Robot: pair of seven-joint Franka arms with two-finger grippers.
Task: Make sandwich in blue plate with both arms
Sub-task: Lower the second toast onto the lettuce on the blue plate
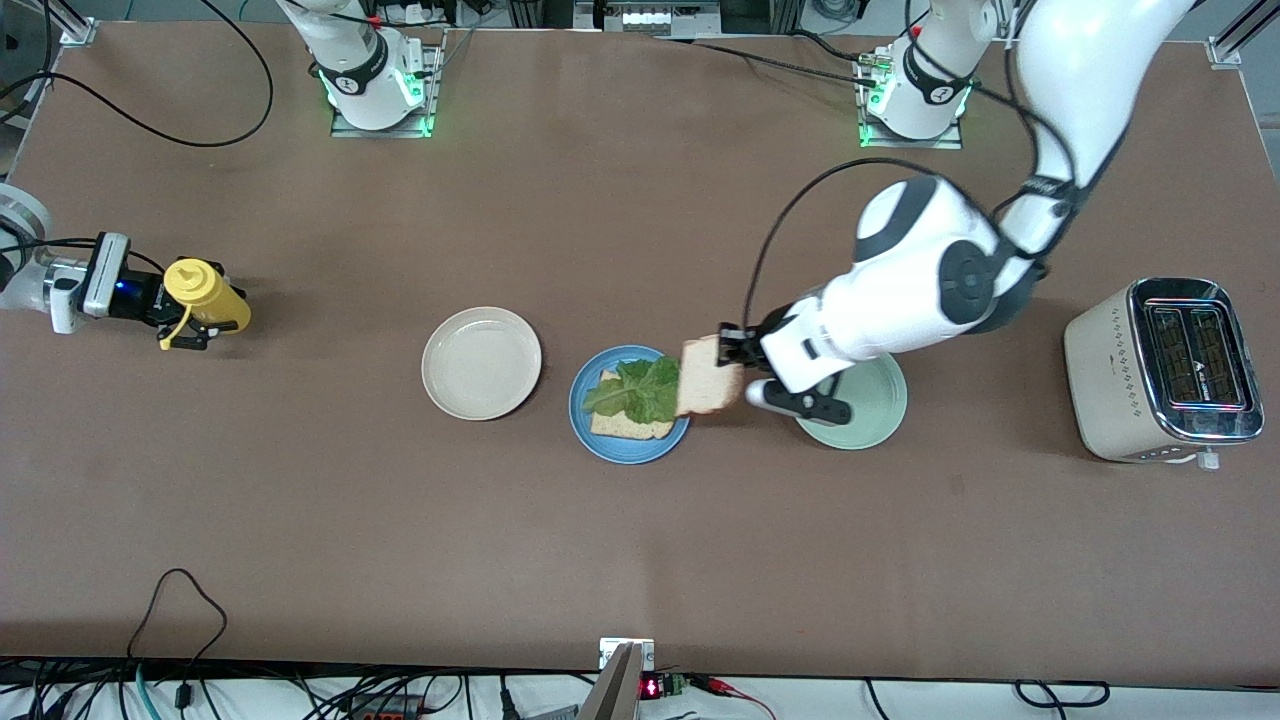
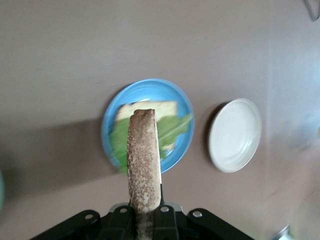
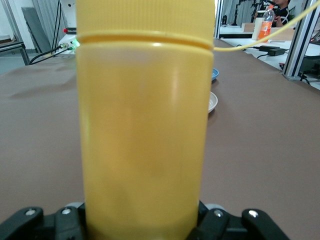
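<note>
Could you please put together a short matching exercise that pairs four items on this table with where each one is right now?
Items:
1. toast slice
2. lettuce leaf
3. yellow bottle
4. toaster

Places:
A. gripped by the right gripper at the right arm's end of the table
B. standing at the left arm's end of the table
C. held in the shut left gripper over the edge of the blue plate
D. lying on the bottom slice in the blue plate

Pairs: 1-C, 2-D, 3-A, 4-B
</note>
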